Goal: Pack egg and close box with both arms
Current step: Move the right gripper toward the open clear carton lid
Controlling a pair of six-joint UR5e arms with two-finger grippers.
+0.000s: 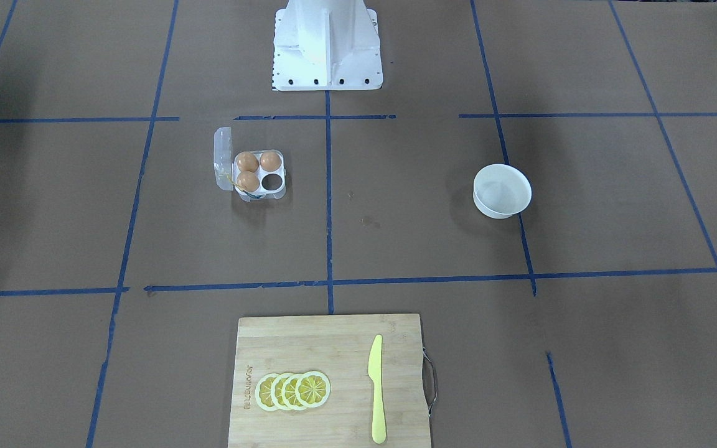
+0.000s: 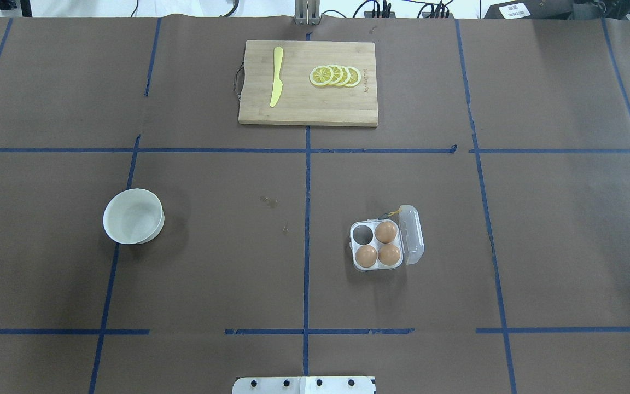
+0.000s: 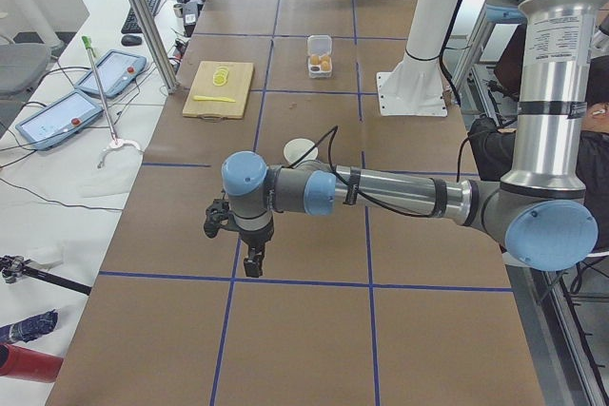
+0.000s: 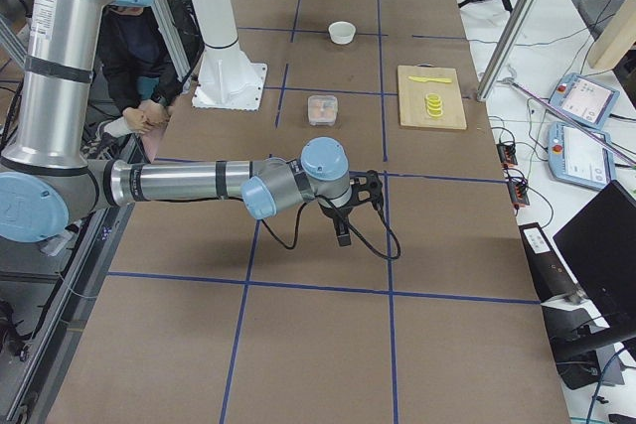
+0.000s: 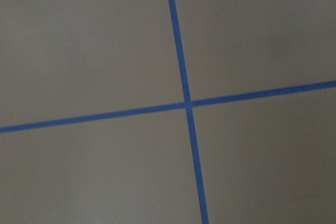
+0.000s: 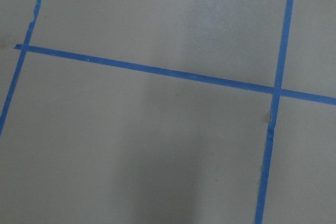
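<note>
The box [image 2: 354,247] lies on the table's right half, its clear lid [image 2: 412,235] swung open to the right. Three orange-brown eggs [image 2: 385,231] [image 2: 366,255] [image 2: 389,254] sit in its cups, and one cup [image 2: 362,234] is empty. The front view shows the same box [image 1: 278,193] with three eggs [image 1: 247,181]. The left gripper [image 3: 252,261] shows only in the left side view, hanging over bare table far from the box. The right gripper [image 4: 343,233] shows clearly only in the right side view, also far from the box. I cannot tell whether either is open or shut.
A round white bowl [image 2: 133,216] stands on the left half. A wooden cutting board [image 2: 308,104] at the far edge carries lemon slices [image 2: 336,75] and a yellow knife [image 2: 276,83]. The white base pedestal [image 1: 327,50] is at the near edge. Both wrist views show only brown paper and blue tape.
</note>
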